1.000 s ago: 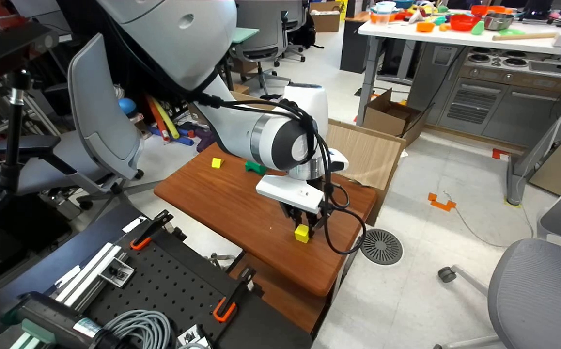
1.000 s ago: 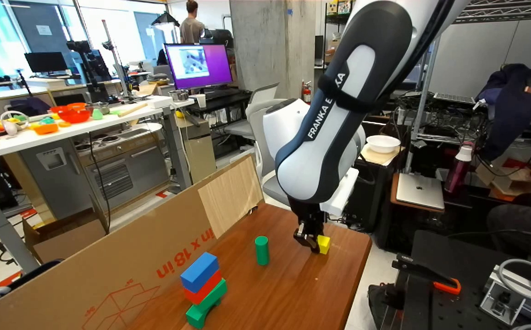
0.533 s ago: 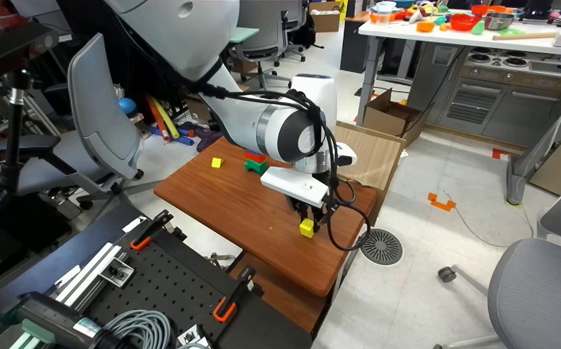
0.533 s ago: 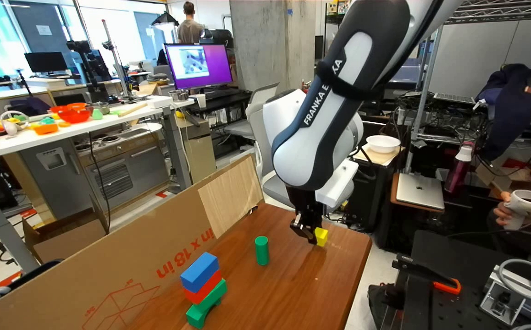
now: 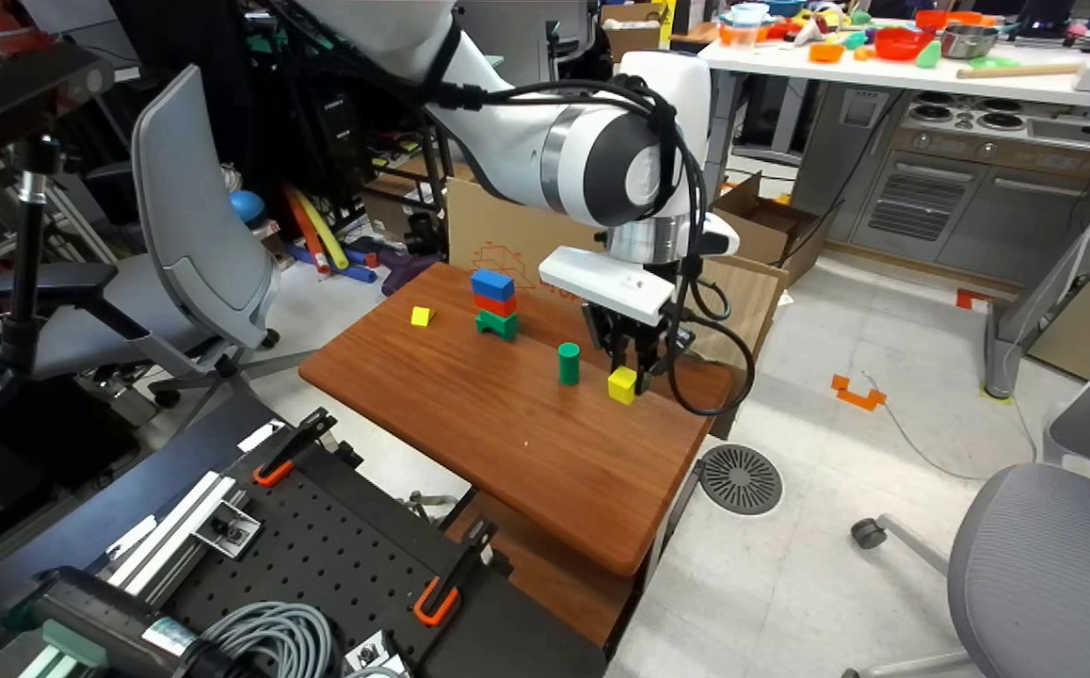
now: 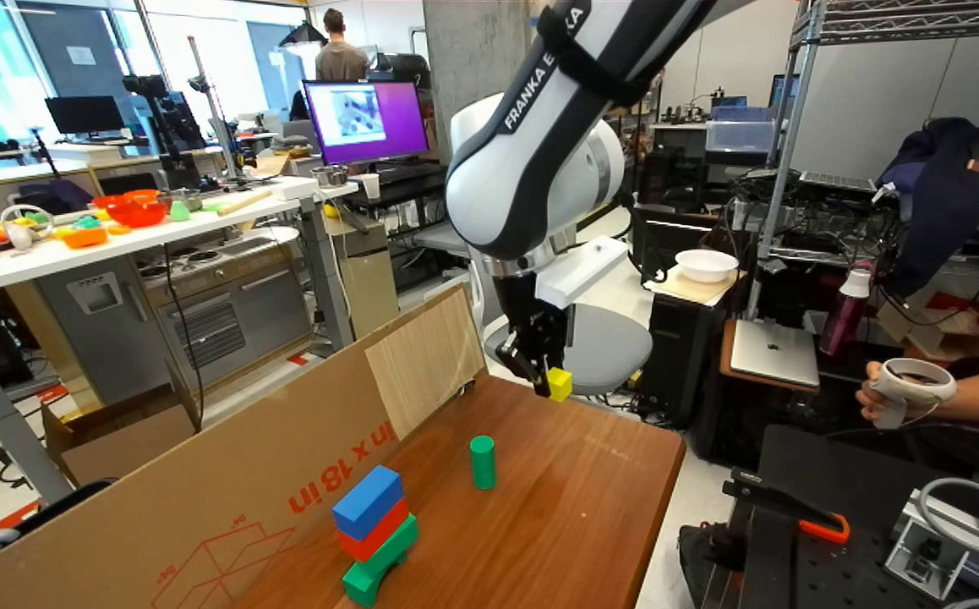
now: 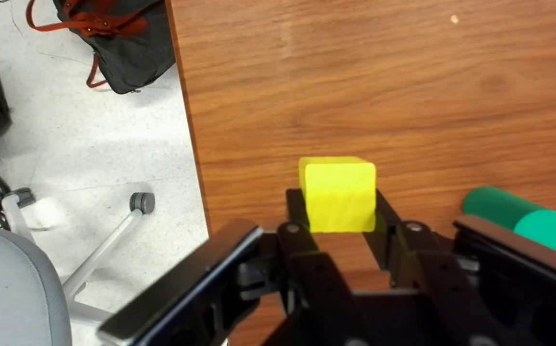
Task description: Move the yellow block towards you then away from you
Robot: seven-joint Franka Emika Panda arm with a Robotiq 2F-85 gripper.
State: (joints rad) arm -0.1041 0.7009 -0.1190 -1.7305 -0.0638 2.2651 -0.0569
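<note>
A black pincer (image 7: 340, 211) clasps the yellow block (image 7: 340, 192) by two sides, held clear of a wooden counter (image 5: 470, 405). In an exterior view, the block hangs right of an upright green cylinder (image 5: 569, 364); farther left stands a stack of blue, red and green pieces (image 5: 495, 306), with a lone yellow piece (image 5: 422, 316) to its left.

One long side of the table (image 5: 498, 433) is walled off by a cardboard panel (image 6: 278, 457). Near the gripper (image 7: 340, 210), in which the yellow block (image 7: 340, 194) is pinched, sideways passage is hindered by a standing green cylinder (image 6: 484, 463); farther along, by a block stack (image 6: 375, 529). Between these two a gap is left, as is a broad strip along the opposite edge.
</note>
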